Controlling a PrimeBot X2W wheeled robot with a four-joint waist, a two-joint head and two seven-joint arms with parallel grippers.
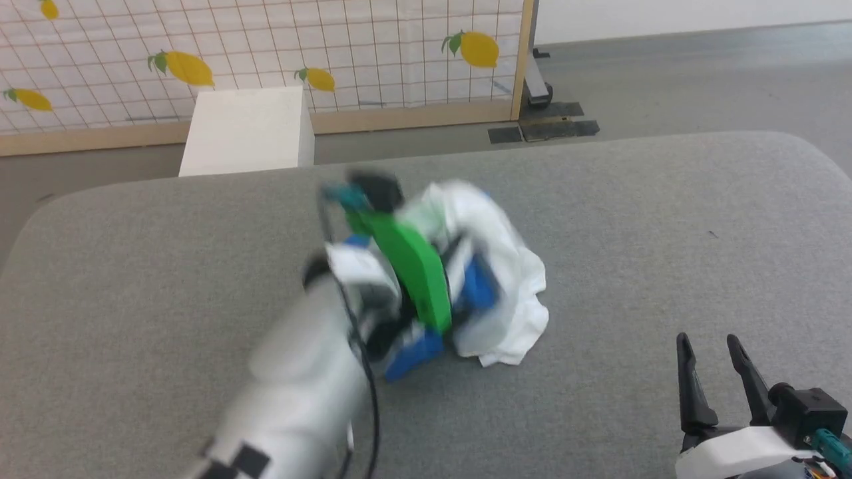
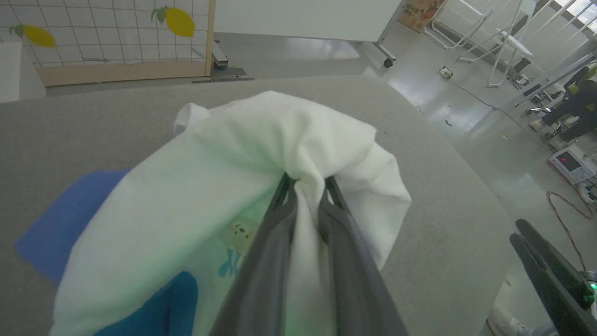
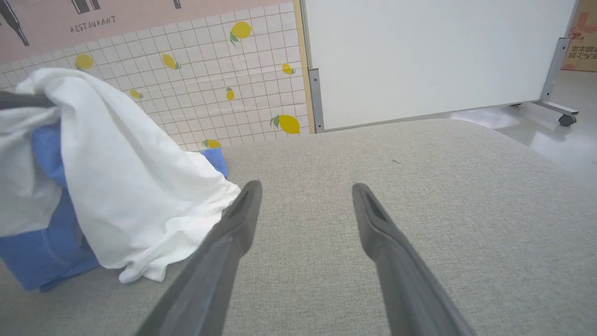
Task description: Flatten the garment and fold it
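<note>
Grey cloth-covered table (image 1: pixel 665 219) w/ rounded corners spans the foreground. Behind it are a lemon-print grid screen (image 1: pixel 399 40) in a wood frame, a white box (image 1: pixel 246 130) at the table's far edge & a white panel on casters (image 3: pixel 419 60). L gripper (image 2: pixel 305 179) is out over mid-table, its arm blurred in head view. Its fingers (image 2: pixel 270 242) are drawn close w/ a fold of white cloth pinched btwn the tips. The garment (image 2: pixel 210 186), white w/ blue sleeves, is bunched up. The pinched fold is raised, cloth drapes down both sides of the L fingers & over their tips, and the lower part rests on the table. One blue sleeve (image 2: pixel 60 224) lies on the table to the left of the L fingers, and a small blue print (image 2: pixel 231 268) shows on the white just left of them. R gripper (image 1: pixel 707 339) hovers by the table's near edge, fingers (image 3: pixel 233 242) spread wide w/ nothing btwn them, tips pointing across grey cloth. From the R fingers the heap is off to the left. In R wrist view its white hem looks close to the left fingertip, but head view shows heap & R fingers apart.
</note>
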